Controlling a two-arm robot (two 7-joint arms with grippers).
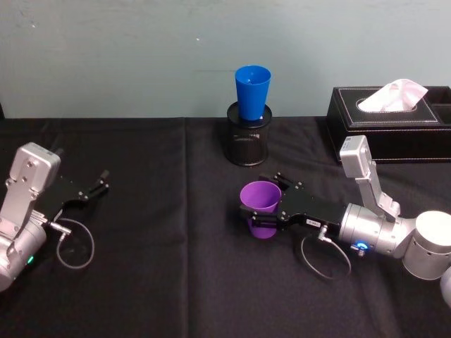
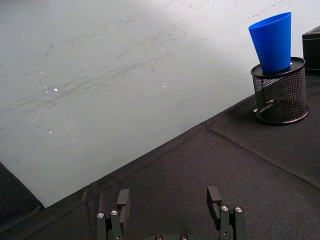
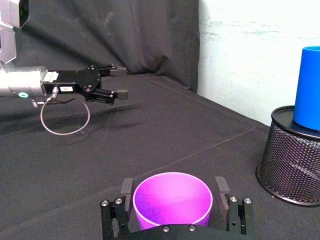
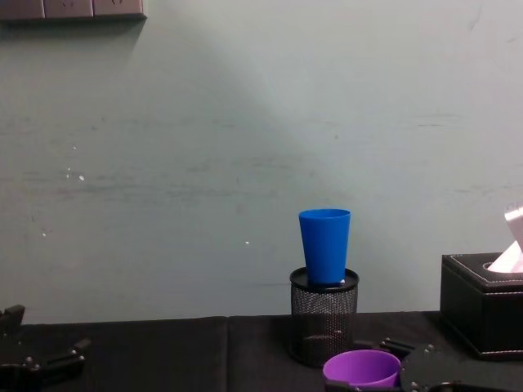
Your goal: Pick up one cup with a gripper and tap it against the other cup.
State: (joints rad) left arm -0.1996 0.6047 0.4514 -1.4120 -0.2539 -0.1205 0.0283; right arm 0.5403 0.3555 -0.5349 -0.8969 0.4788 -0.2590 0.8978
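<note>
The purple cup [image 1: 261, 201] stands upright on the black cloth in front of me, a little right of centre. My right gripper [image 1: 261, 198] reaches in from the right and is open around it, one finger on each side of the cup [image 3: 172, 200]. Its base rests on the cloth. The blue cup [image 1: 252, 91] sits upright on top of a black wire-mesh pen holder [image 1: 248, 144] near the back wall, beyond the purple cup. My left gripper [image 1: 95, 186] rests open at the far left, holding nothing; its fingers [image 2: 122, 200] stand wide apart.
A black tissue box [image 1: 391, 123] with a white tissue sticking out stands at the back right, next to the pen holder [image 4: 324, 322]. The wall runs close behind the blue cup [image 4: 324, 245]. Black cloth stretches between the two arms.
</note>
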